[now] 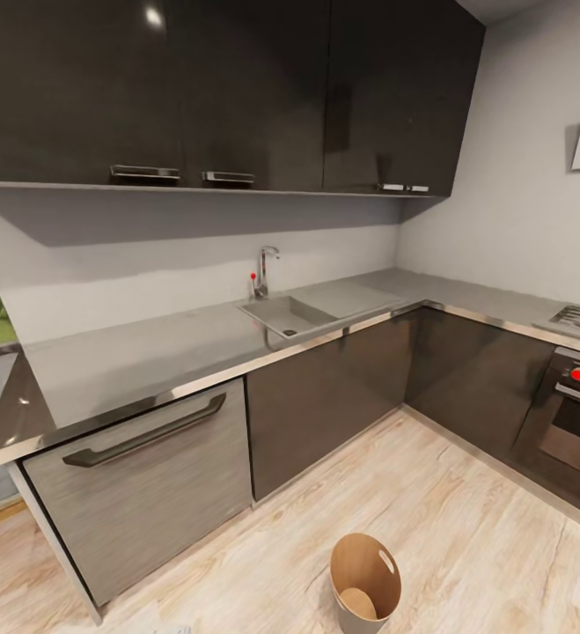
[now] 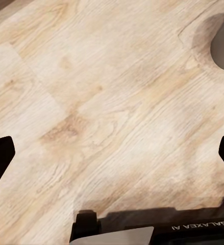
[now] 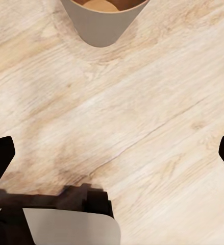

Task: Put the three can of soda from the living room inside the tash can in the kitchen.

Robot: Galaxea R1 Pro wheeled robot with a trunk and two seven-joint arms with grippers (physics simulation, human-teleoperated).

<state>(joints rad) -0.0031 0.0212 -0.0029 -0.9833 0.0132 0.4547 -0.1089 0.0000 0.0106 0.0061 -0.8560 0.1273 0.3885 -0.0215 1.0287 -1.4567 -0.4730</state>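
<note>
Kitchen cabinets run along the upper left of the head view, a sink [image 1: 288,314] sits mid-frame, and the trash can [image 1: 365,582] stands on the wood floor [image 1: 466,528] at lower centre. Left pincer [image 2: 112,153] and right pincer [image 3: 112,153] both hang spread wide and empty over bare floor.

Light: bright, even | Glare: highlight on glossy upper cabinets [image 1: 153,16] | Shadows: soft under cabinets, faint on wood floor [image 2: 112,102] | Edges: wide-angle bending
</note>
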